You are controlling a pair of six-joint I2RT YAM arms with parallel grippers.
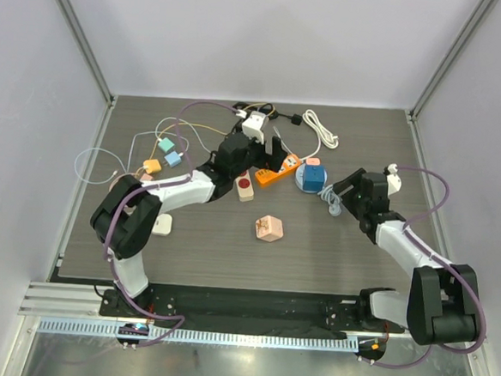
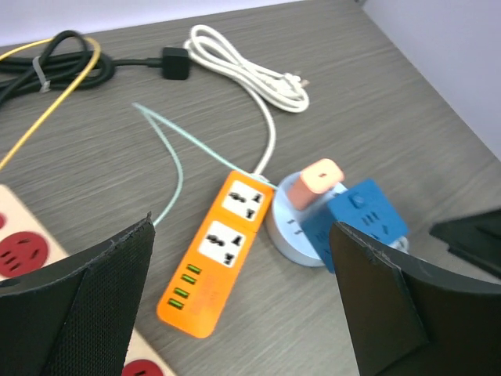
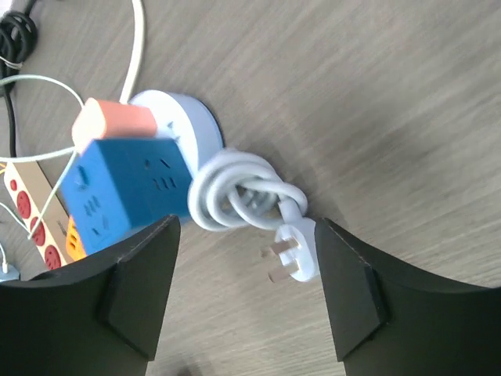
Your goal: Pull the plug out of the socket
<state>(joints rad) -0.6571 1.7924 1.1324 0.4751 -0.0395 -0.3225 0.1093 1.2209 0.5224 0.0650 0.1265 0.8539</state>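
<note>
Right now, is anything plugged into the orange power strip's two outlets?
No: in the left wrist view both white outlets on the orange power strip sit bare, with no plug in either.

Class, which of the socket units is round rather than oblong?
The pale-blue base beside the orange strip, with a pink plug and blue cube on it.

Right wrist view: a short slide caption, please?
Open end effector over coiled white cable, beside blue cube adapter on round pale-blue socket.
</note>
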